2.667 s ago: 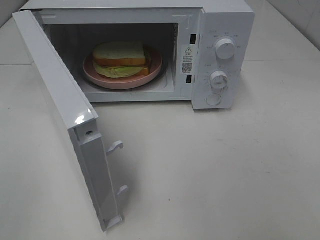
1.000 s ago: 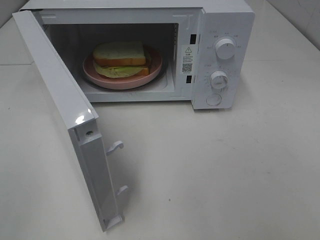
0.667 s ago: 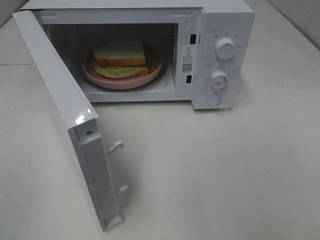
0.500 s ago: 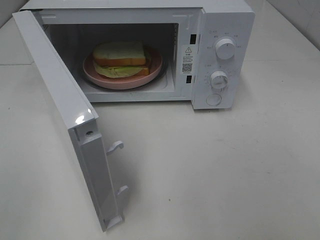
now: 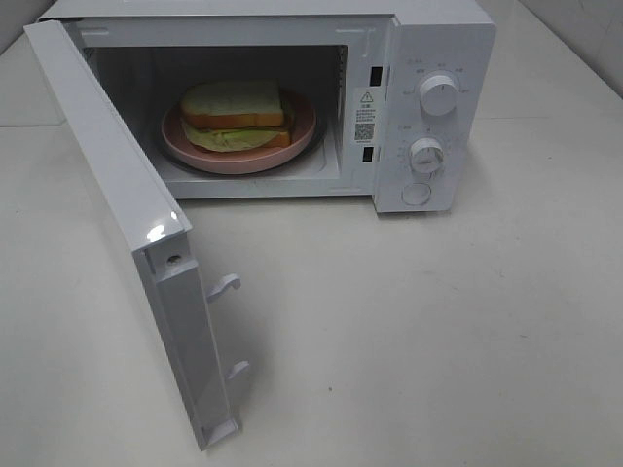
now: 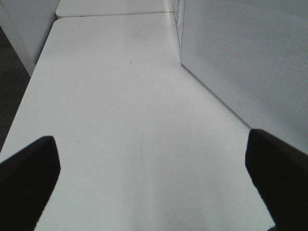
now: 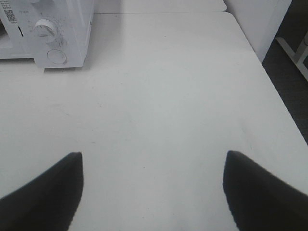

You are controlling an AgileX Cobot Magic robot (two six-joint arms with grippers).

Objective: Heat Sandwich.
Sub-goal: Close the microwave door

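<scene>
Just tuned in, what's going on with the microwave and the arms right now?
The sandwich sits on a pink plate inside the microwave, and the door stands wide open. Neither arm is handling anything. The left claw and right claw are both open and empty over the table, out of the high camera's view. The door is not yet shut.

We see a white table [image 5: 438,341] filling the exterior high frame, its bare top spread across the lower right. Only one thing stands directly on it: a white microwave [image 5: 443,39], at the upper centre of the frame. Its door [image 5: 117,195] stands open, reaching out over the table toward the lower left.
</scene>
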